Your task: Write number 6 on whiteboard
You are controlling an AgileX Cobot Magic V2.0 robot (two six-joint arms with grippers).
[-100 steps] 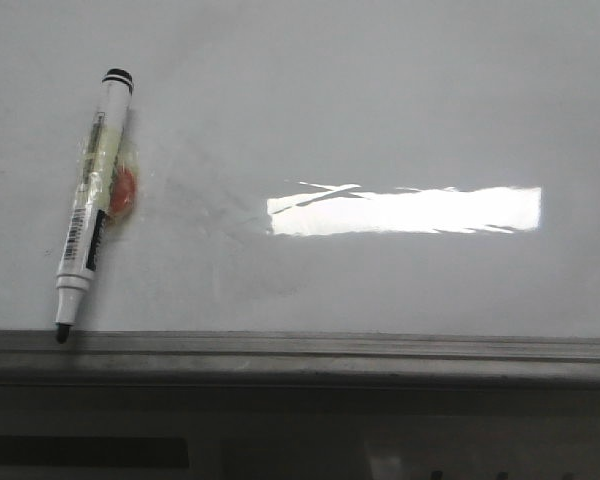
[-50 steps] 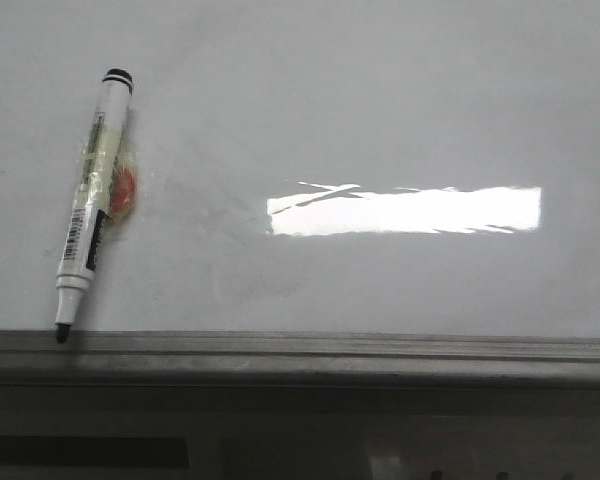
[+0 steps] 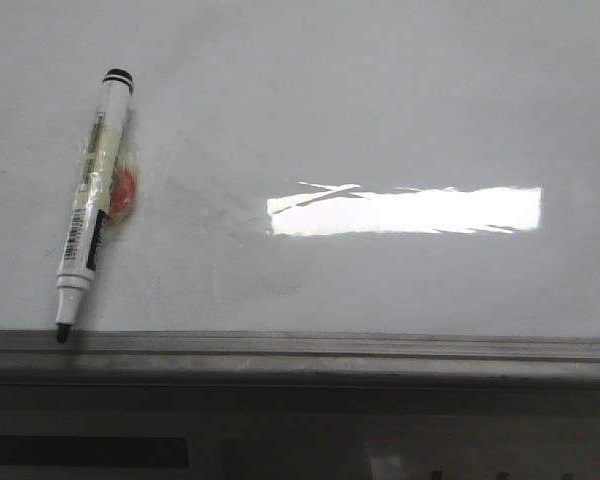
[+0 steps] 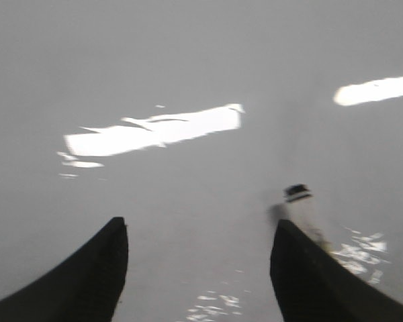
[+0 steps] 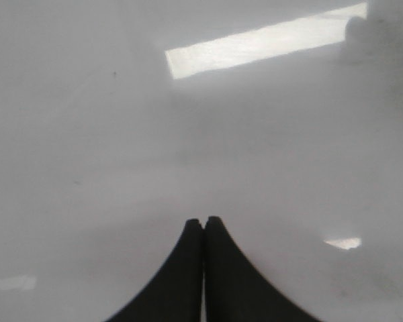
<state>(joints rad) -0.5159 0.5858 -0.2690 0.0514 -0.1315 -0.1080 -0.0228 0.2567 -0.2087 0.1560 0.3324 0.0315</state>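
Note:
The whiteboard (image 3: 380,120) fills the front view, pale grey with faint wipe smudges and a bright glare bar. No number 6 shows on it. A white marker (image 3: 92,200) with a black end cap and a bare black tip lies at the left, tip at the board's frame (image 3: 300,350). Neither gripper shows in the front view. My left gripper (image 4: 198,231) is open and empty above the board (image 4: 188,67); the marker's capped end (image 4: 301,204) shows just past its one finger. My right gripper (image 5: 203,221) is shut and empty over bare board (image 5: 121,134).
An orange blob wrapped in clear tape (image 3: 123,192) sticks to the marker's side. The grey metal frame runs along the board's near edge, with a darker ledge (image 3: 300,440) below it.

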